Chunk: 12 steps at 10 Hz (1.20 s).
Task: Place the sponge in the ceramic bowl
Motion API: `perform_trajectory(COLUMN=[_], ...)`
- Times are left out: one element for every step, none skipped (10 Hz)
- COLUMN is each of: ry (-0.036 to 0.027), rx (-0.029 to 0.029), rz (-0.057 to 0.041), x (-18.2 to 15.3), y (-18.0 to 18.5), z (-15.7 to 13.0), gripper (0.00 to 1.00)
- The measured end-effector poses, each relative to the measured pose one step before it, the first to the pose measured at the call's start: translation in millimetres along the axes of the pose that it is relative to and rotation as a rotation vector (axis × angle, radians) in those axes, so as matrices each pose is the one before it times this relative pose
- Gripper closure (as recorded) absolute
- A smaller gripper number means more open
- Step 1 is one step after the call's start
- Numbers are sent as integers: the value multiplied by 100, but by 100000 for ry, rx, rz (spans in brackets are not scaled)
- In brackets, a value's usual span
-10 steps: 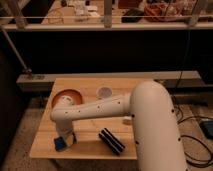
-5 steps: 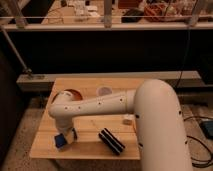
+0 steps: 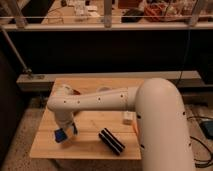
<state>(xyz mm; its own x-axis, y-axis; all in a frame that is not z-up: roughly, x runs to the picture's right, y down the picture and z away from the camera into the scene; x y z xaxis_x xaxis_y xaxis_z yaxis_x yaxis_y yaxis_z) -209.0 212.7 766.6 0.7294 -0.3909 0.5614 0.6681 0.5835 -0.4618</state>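
The blue sponge (image 3: 61, 135) is at the front left of the wooden table (image 3: 90, 150), just above the tabletop. My gripper (image 3: 65, 132) points down over it and is shut on it. The white arm reaches in from the right and bends down at the wrist. The ceramic bowl (image 3: 75, 92) sits behind the wrist at the back left. Only a sliver of its orange rim shows past the arm.
A black block with white stripes (image 3: 111, 141) lies at the table's front middle. A small white object (image 3: 129, 117) sits near the right side. A whitish cup (image 3: 103, 89) peeks out behind the arm. A pale rail runs behind the table.
The arm has swung across the bowl and now hides almost all of it. The sponge has risen slightly off the table with the gripper.
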Motion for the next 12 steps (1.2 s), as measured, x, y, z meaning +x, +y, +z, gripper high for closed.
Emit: perform_trajectory(ry=[619, 161, 212, 144, 228, 33, 58, 336, 263, 13, 65, 52], rx=[-587, 134, -199, -152, -412, 50, -27, -188, -184, 267, -152, -25], rz=[35, 105, 105, 9, -42, -9, 78, 141, 188, -67, -239, -120], x=[172, 348, 364, 189, 138, 116, 116, 389, 520, 59, -119, -105], y=[42, -357, -332, -251, -103, -202, -104, -242, -448, -426, -27, -48], z=[-242, -146, -151, -219, -312, -309, -106, -205, -129, -171, 16, -17], gripper=[100, 100, 97, 90, 87, 86, 82, 83, 87, 88, 88, 88])
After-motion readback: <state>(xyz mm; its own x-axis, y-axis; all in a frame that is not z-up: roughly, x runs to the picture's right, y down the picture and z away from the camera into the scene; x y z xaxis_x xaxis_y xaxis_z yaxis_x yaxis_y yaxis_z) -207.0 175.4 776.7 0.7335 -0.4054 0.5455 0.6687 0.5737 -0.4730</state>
